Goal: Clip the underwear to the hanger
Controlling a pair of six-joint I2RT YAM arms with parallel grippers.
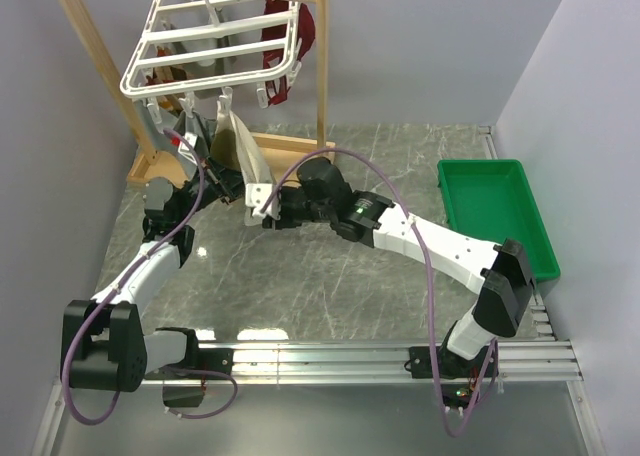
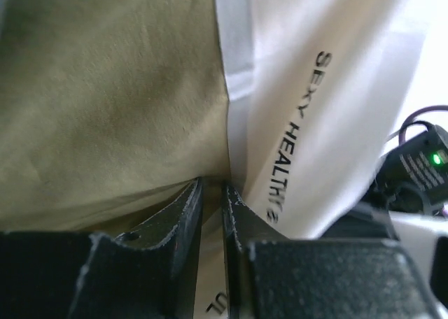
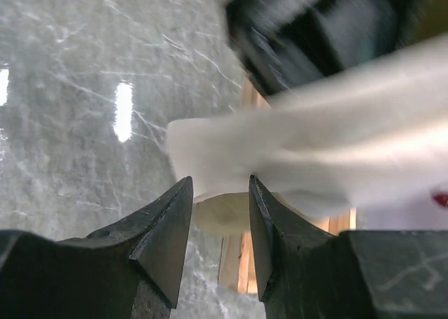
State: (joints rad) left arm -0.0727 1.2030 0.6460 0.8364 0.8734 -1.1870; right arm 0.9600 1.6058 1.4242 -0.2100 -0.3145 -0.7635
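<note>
At the back left of the bench (image 1: 330,266) the hanger (image 1: 215,46) hangs from the wooden frame (image 1: 322,66), the underwear (image 1: 240,148) hangs below it between the left hand (image 1: 200,156) and the right hand (image 1: 262,204), and a tray (image 1: 497,163) sits at the right edge.

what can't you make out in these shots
Top view: the hanger's clips are too small to show whether one grips the underwear.
Right wrist view: motion blur smears the white cloth; whether the right gripper pinches it is unclear.
Left wrist view: the waistband lettering is cut off behind the left gripper's fingers.
</note>
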